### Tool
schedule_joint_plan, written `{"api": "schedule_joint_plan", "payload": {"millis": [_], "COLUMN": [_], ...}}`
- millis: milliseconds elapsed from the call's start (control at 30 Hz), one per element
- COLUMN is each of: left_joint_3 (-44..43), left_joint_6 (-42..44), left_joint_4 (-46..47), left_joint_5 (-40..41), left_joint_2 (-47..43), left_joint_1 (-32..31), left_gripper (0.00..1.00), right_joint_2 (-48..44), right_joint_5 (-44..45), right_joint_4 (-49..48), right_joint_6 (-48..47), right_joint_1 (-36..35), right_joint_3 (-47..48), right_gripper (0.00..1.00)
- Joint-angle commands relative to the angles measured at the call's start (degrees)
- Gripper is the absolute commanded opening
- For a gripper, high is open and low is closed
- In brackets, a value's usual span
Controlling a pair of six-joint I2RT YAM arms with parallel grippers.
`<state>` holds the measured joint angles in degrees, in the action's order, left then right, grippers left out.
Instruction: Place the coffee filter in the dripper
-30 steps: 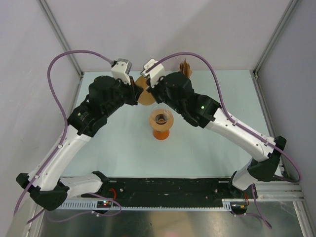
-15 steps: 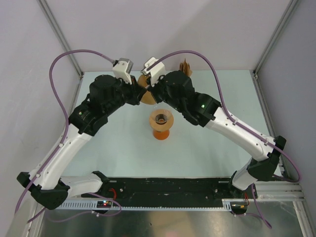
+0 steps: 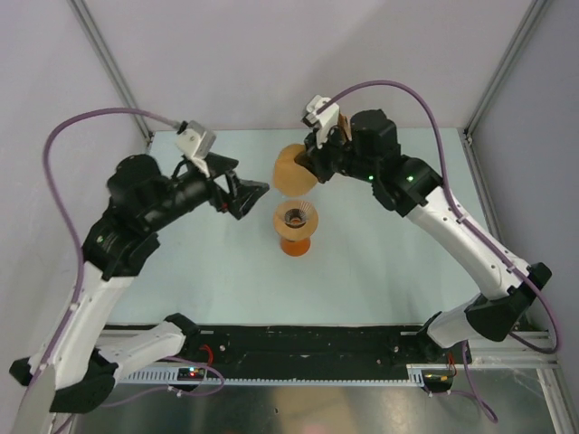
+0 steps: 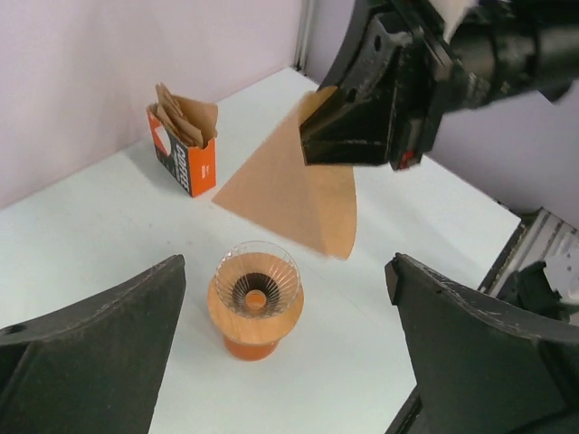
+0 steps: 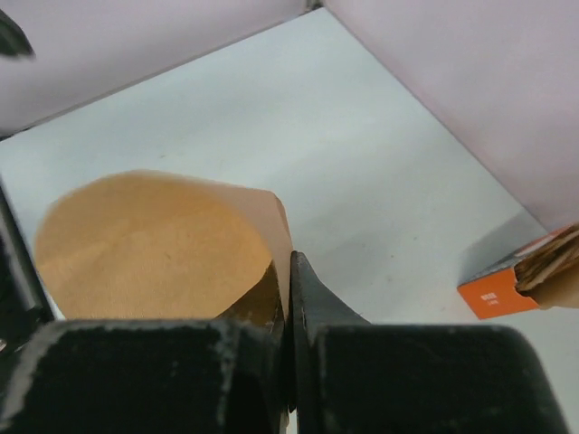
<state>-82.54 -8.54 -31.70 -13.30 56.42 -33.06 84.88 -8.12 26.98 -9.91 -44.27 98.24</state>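
Left gripper [image 3: 246, 192] hangs left of the dripper [image 3: 295, 216], jaws spread wide, nothing between them. The dripper sits on an orange beaker [image 3: 295, 242] mid-table, and the coffee filter [image 3: 291, 169] is in the air just behind and above it, not touching. Right gripper [image 3: 314, 161] pinches the filter's edge, jaws pressed together on the paper; an orange filter box [image 4: 185, 154] stands near the far table edge.

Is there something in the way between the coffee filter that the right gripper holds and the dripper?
Nothing visible does. The right gripper holds the coffee filter in the air near the dripper, with only open space between them. The open left gripper is off to one side; the orange box stands apart.
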Motion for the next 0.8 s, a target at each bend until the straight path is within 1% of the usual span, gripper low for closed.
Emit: {"api": "schedule_joint_plan", "payload": {"millis": [0, 100, 133, 200, 267, 433, 533, 767], "left_joint_3": [-3.2, -2.7, -2.1, -0.2, 1.6, 2.9, 2.6, 3.8], "left_joint_6": [13.6, 24.7, 27.4, 31.7, 34.1, 36.5, 36.9, 35.8], "left_joint_4": [-6.1, -13.4, -15.1, -17.7, -18.7, -19.5, -20.2, -21.3], "left_joint_5": [-10.6, -12.6, -13.4, -15.3, -17.3, -20.1, -21.0, -25.5], "left_joint_2": [-4.1, -5.4, -5.8, -6.5, -6.8, -6.1, -5.2, -4.0], "left_joint_1": [2.7, 3.9, 4.0, 4.1, 4.1, 2.6, -0.1, -3.9], "left_gripper": [0.99, 0.99, 0.99, 0.98, 0.98, 0.98, 0.98, 0.91], "right_joint_2": [-4.5, -6.4, -6.8, -7.6, -8.3, -9.5, -9.2, -8.7], "right_joint_5": [-21.4, -33.1, -35.8, -40.4, -43.3, -43.0, -41.9, -40.2], "right_joint_4": [2.3, 4.7, 5.6, 8.9, 12.1, 18.8, 21.1, 22.4], "right_joint_6": [-0.1, -1.4, -2.1, -4.2, -7.2, -15.6, -18.0, -20.2], "right_joint_1": [4.6, 7.2, 7.4, 7.0, 5.6, -0.1, -2.5, -5.5], "right_joint_3": [-0.7, -0.7, -0.6, -0.1, 0.4, 1.6, 2.1, 2.8], "right_gripper": [0.0, 0.0, 0.0, 0.0, 0.0, 0.0, 0.0, 0.0]}}
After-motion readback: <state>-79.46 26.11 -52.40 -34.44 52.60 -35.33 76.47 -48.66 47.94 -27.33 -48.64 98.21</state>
